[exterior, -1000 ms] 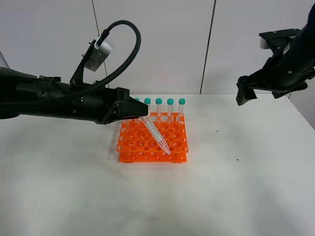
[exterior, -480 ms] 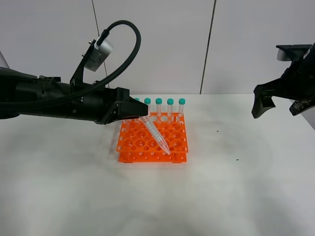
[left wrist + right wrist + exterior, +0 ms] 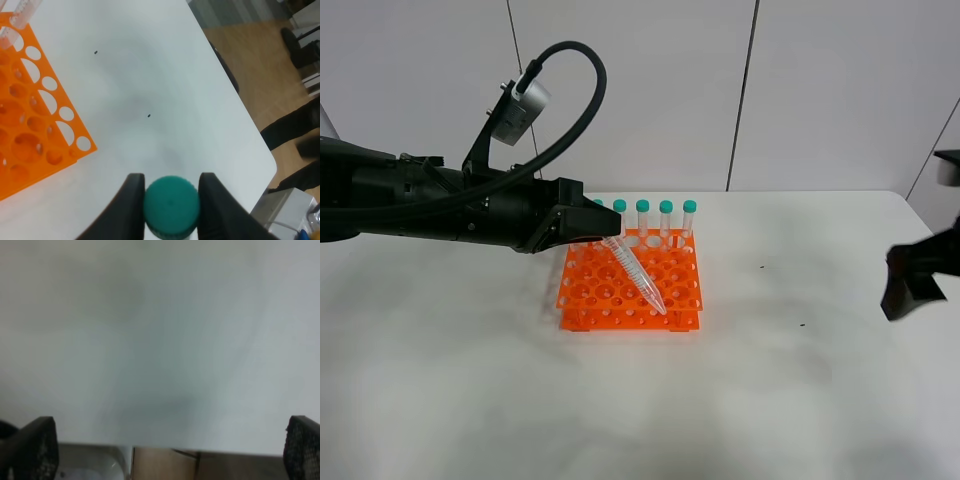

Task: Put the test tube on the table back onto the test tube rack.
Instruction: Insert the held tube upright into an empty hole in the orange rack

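Note:
My left gripper (image 3: 592,226) is shut on a clear test tube (image 3: 634,274) near its teal cap (image 3: 171,205). The tube slants down over the orange test tube rack (image 3: 630,305), its pointed tip at the rack's front right holes. Several teal-capped tubes (image 3: 666,220) stand in the rack's back row. The rack also shows in the left wrist view (image 3: 35,130). My right gripper (image 3: 912,280) hangs open and empty over the right edge of the white table (image 3: 770,400), far from the rack. Its fingertips (image 3: 31,447) stand wide apart in the right wrist view.
The left arm and its black cable (image 3: 565,100) reach in from the left above the table. Small dark specks (image 3: 802,324) lie on the tabletop right of the rack. The table's right edge and floor show in the left wrist view (image 3: 270,150).
My right arm has swung to the right, from the back to over the table's right edge. The left gripper and tube have not moved.

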